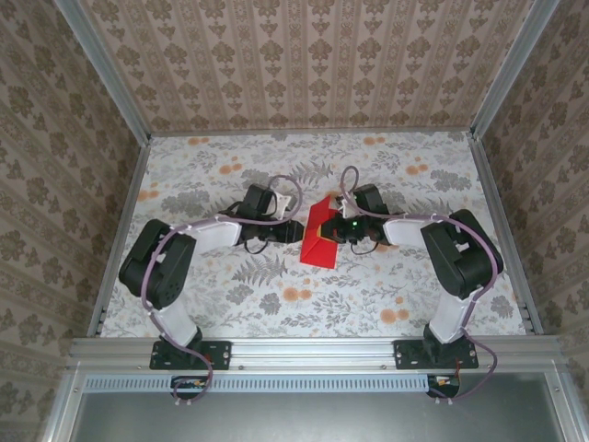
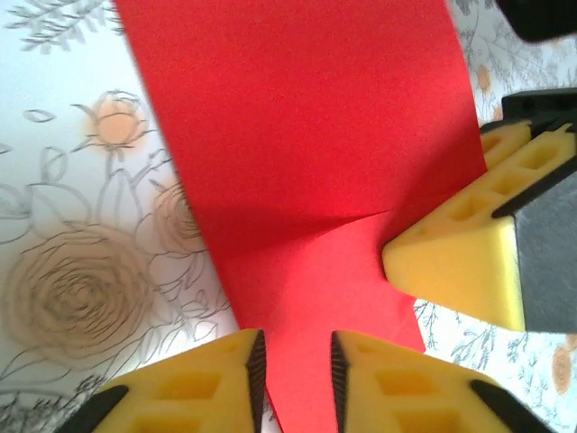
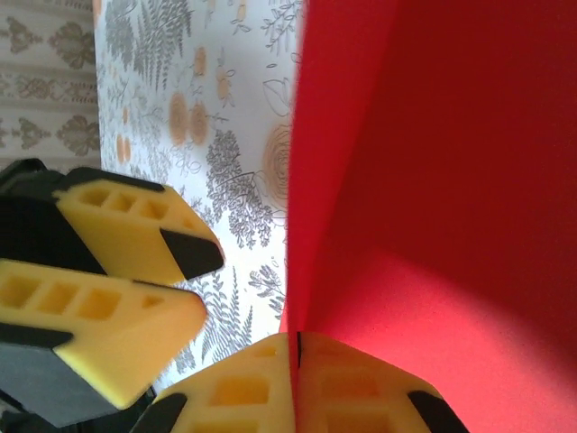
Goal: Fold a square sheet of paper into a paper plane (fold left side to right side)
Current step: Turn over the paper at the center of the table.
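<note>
Right gripper point(image 3: 296, 365): jaws fully closed, pinching the red paper sheet point(image 3: 433, 180) at an edge. The paper rises off the pinch line as a lifted flap.

Left gripper point(image 2: 296, 383): jaws a narrow gap apart. Paper shows in the gap but the pads aren't pressing it, so it reads as loose, no hold.

The two are nose to nose. The right gripper's yellow finger point(image 2: 455, 262) sits just beside the left's pads, its tip at a slanted fold line point(image 2: 306, 233).

Sheet location: mid-table between the two grippers. Part lies flat on the floral table top point(image 1: 230, 175), part is tilted up toward the right gripper.

Risks, my read:
- One pinch holds the sheet and nothing pins the flat part. The paper is thin, so a pull by the right arm likely drags the whole sheet instead of folding it.
- Fingertips are almost touching. An inward move by either arm may knock them together or crumple the flap.
- The pinch is near an edge, so a sideways tug could slip or tear it.
- The fold may land skewed if the edges aren't matched. Can't tell alignment from here.

Room: open table all round the sheet, near side and far side. Enclosure walls point(image 1: 55, 166) are well apart from both arms. The tight spot is between the fingertips.
</note>
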`<state>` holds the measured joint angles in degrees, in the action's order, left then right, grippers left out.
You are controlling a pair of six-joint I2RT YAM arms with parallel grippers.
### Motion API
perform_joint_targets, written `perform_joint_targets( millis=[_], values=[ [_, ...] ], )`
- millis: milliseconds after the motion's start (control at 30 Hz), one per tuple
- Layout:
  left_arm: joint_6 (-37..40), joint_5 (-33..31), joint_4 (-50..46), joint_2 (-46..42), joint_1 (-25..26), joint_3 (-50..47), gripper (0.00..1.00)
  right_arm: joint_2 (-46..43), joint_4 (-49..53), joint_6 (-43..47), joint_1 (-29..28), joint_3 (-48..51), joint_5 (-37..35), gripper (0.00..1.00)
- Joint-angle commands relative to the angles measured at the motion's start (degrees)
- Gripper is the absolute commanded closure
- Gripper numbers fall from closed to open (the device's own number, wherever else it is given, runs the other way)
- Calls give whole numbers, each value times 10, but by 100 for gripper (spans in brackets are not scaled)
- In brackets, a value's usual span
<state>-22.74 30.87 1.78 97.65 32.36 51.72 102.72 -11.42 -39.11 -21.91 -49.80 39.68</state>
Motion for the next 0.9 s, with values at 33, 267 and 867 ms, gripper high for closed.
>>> perform_joint_targets(
  millis=[33,267,867],
  values=[
    [-39,11,59,-83,-35,-28,47,-56,-46,13,18,-16,4,100],
    [-112,91,141,-198,-104,-51,9,-128,-133,8,79,-44,103,100],
    [-282,250,383,-161,-66,68,7,-190,-197,1,42,-164,237,100]
  ],
)
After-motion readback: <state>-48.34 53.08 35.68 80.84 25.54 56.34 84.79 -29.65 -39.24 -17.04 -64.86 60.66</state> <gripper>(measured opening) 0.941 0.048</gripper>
